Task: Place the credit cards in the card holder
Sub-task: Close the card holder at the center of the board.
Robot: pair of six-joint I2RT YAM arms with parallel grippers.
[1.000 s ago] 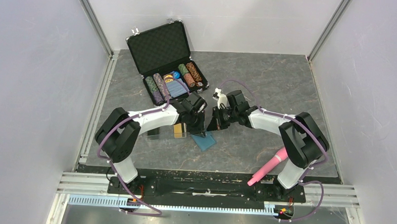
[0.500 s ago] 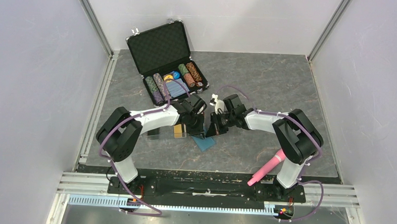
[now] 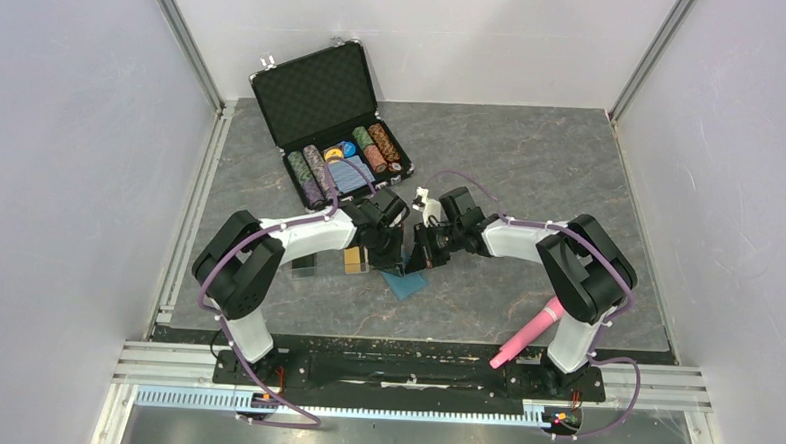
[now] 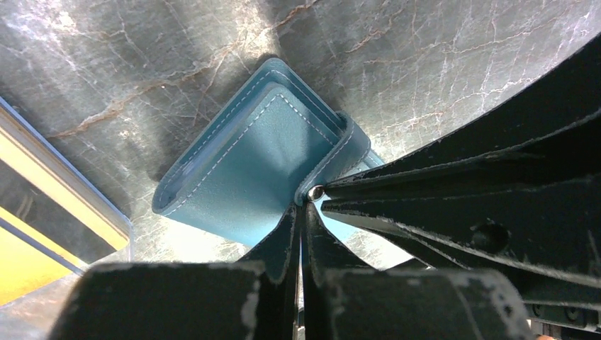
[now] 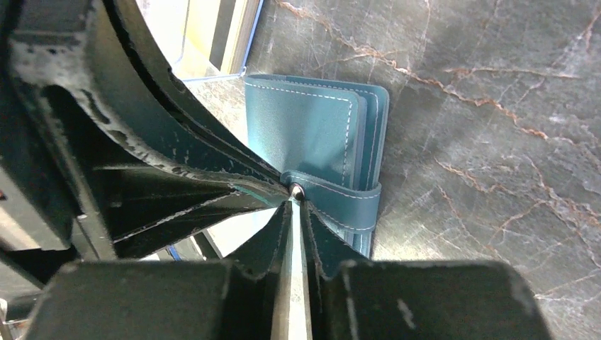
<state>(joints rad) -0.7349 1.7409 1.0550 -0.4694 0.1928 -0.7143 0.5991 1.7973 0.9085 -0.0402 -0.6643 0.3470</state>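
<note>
Fingers, left: we are holding the left fingers (image 4: pixel 282 244) pressed together, their tips touching the snap (image 4: pixel 316 192) on the card holder (image 4: pixel 248 170).
Fingers, right: we are holding the right fingers (image 5: pixel 319 244) pressed together too, and they are meeting the same snap from the opposite side, so the two sets of tips are almost touching.
Pinch: we cannot tell whether either pair is clamping any of the strap (image 5: pixel 340 200) or only resting against it.
Card holder: it is lying shut and flat on the worktop (image 3: pixel 531 168) between the two arms, directly under both sets of tips, with the strap snapped across its front.
Long axis: from above, the holder is lying on a diagonal. The strap is running from the snap round one edge, which is the right-hand edge in the right wrist view.
Credit cards: the gold-orange credit cards (image 3: pixel 351 259) are lying just beside the holder on the left arm's side, not yet inside it.
Nearer arm: both arms are equally close to the snap, and the left one is nearer the cards.
Coming move, as we are judging it: the snap needs popping, with the strap peeling away toward the edge it wraps.
</note>
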